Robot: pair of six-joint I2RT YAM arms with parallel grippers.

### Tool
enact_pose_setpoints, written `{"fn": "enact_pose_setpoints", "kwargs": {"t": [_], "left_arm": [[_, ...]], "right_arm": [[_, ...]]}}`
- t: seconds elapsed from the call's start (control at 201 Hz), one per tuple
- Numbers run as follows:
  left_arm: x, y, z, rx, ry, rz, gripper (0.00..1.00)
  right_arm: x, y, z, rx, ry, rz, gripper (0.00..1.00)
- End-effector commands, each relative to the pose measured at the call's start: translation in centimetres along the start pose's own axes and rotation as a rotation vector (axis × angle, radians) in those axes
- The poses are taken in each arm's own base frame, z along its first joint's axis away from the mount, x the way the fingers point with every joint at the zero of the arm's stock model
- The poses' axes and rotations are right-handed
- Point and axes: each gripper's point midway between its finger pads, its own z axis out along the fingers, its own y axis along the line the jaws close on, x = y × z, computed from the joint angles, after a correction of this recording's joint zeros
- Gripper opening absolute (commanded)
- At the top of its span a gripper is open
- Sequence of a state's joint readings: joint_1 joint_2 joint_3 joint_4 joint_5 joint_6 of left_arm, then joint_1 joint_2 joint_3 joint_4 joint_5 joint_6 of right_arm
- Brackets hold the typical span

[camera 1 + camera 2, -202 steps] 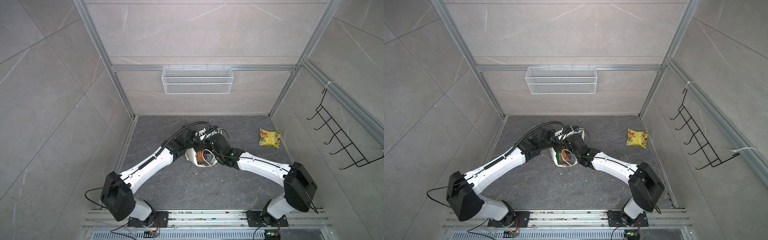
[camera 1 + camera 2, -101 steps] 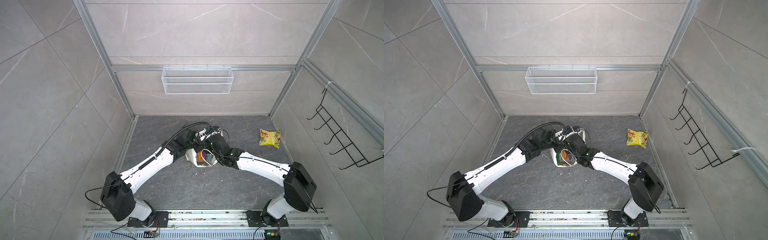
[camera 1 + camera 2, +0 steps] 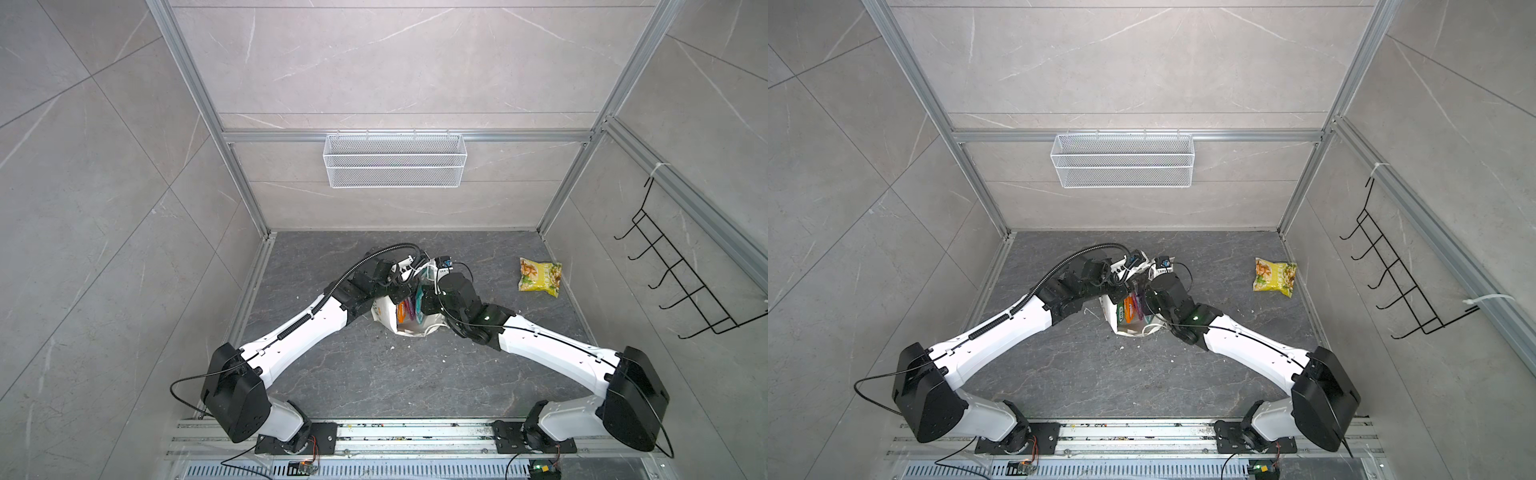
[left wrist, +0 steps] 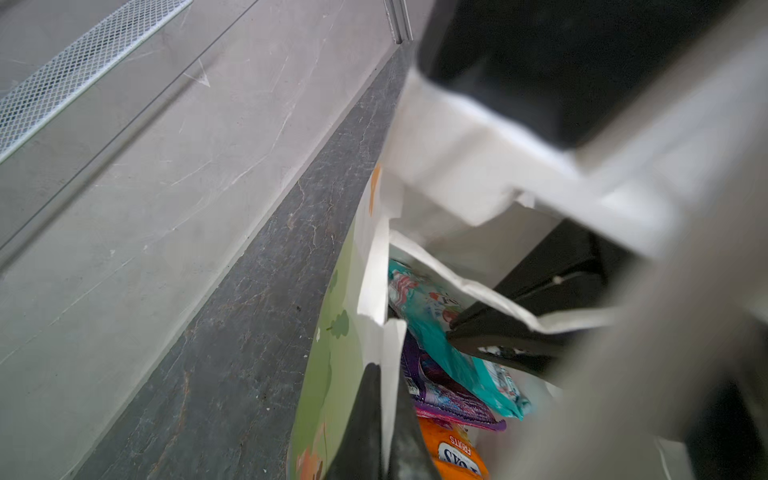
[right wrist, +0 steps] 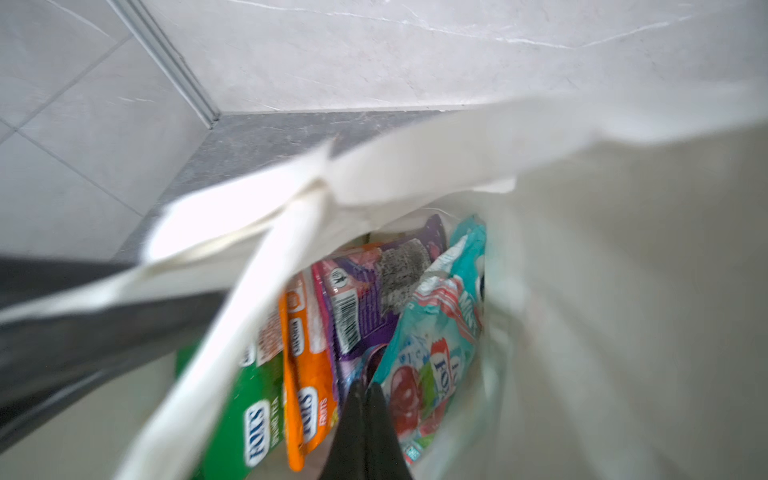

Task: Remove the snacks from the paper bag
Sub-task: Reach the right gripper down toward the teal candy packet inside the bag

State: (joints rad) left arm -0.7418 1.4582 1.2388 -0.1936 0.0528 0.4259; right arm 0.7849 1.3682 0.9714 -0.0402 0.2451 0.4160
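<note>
Grey floor [image 3: 374, 374]: chip bag [image 3: 539, 277], top views only; left hand [image 4: 384, 399] pinches paper bag [image 4: 371, 266], right hand [image 5: 365, 388] closed.

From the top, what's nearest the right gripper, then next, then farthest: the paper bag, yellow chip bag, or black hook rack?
1. paper bag: the right gripper is inside it.
2. yellow chip bag: on the floor, off to the right.
3. black hook rack: on the right wall, beyond the chip bag.

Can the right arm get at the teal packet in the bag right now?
Probably yes: the left gripper holds the paper bag open, and the right gripper is inside, jaws shut, beside the teal packet.
</note>
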Motion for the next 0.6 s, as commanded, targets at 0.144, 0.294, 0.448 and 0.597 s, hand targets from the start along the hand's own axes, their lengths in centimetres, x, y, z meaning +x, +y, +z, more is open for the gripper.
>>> {"fn": "enact_pose_setpoints", "kwargs": {"t": [0.144, 0.294, 0.448, 0.597], "left_arm": [[-1.6, 0.7, -0.1, -0.034, -0.055, -0.015, 0.0], [-1.4, 0.6, -0.1, -0.032, -0.05, -0.012, 0.0], [-1.6, 0.7, 0.0, -0.034, -0.05, -0.014, 0.0], [-1.8, 0.7, 0.0, -0.033, -0.064, -0.016, 0.0]], "right_arm": [[-2.8, 1.8, -3.9, -0.127, -0.08, -0.056, 0.0], [-3.9, 2.5, -5.3, -0.161, -0.101, -0.089, 0.0], [-3.3, 2.5, -4.2, -0.142, -0.039, -0.09, 0.33], [-1.3, 2.8, -2.4, -0.16, 0.021, -0.031, 0.46]]}}
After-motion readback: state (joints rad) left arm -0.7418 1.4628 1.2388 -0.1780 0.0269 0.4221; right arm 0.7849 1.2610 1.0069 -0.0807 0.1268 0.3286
